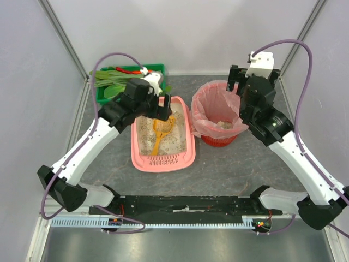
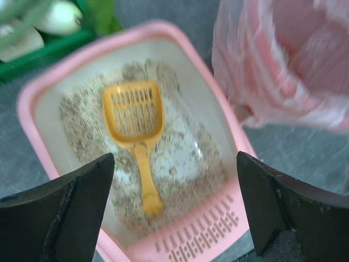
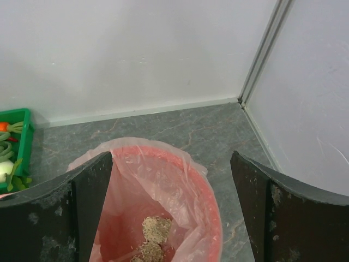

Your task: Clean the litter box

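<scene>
Up high, the left gripper (image 2: 174,162) hangs spread wide over the litter box (image 2: 31,103), where a yellow scoop (image 2: 133,112) lies. The right gripper (image 3: 171,158), spread wide too, hangs over the red bin (image 3: 211,218).

A plain, pale back wall (image 3: 136,54) was seen ahead of the right gripper (image 3: 172,213), finished at its foot by a light skirting strip (image 3: 147,113). To that gripper's right, a second pale panel (image 3: 311,109) was joined to the first at a slanting aluminium post (image 3: 264,52). A grey, marble-veined tabletop (image 3: 218,131) was spread beneath and ahead of it. Well to the left of the left gripper (image 1: 163,113), a third pale panel (image 1: 32,109) was framed by another metal post (image 1: 62,35). Well behind both grippers, a slotted pale strip (image 1: 180,222) and a dull metal sheet (image 1: 180,248) were laid along the near edge. The enclosure was lit evenly and softly, and only faint shadows were cast.
</scene>
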### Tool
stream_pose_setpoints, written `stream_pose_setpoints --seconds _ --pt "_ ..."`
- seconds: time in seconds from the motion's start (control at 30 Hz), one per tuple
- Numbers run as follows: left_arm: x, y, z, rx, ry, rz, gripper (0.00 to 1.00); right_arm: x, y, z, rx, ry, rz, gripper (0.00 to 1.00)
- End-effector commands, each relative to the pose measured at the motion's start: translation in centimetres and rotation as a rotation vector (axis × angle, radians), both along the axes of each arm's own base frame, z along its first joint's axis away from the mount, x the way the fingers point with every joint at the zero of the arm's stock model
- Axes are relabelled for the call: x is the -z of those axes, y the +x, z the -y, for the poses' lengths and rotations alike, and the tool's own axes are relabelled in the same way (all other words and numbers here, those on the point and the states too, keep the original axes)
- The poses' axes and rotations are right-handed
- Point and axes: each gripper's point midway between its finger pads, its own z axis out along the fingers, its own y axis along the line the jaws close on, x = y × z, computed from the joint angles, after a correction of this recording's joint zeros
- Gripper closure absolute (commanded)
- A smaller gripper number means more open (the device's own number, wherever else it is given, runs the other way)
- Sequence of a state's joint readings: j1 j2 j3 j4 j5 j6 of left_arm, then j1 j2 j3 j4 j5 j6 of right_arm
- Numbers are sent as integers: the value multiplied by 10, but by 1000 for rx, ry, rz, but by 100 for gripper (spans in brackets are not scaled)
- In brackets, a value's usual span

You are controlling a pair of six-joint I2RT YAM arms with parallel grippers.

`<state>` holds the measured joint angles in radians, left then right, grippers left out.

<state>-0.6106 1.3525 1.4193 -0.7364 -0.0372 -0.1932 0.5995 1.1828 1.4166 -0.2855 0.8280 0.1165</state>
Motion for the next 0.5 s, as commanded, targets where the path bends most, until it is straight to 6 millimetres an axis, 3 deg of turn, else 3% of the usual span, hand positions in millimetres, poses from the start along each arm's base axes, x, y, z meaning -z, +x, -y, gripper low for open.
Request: stream_pose_setpoints --seconds 0.0,0.27,0.4,0.47 --pt "-63 36 -14 -143 -155 136 1 -15 -22 28 79 69 65 2" --pt "-130 66 -82 -447 -321 242 1 -29 -49 61 173 60 101 2" --pt "-149 59 -104 -559 -369 304 1 -30 -62 72 191 48 102 2" --pt "-148 54 -118 -614 -351 331 1 -29 -67 76 194 52 107 2"
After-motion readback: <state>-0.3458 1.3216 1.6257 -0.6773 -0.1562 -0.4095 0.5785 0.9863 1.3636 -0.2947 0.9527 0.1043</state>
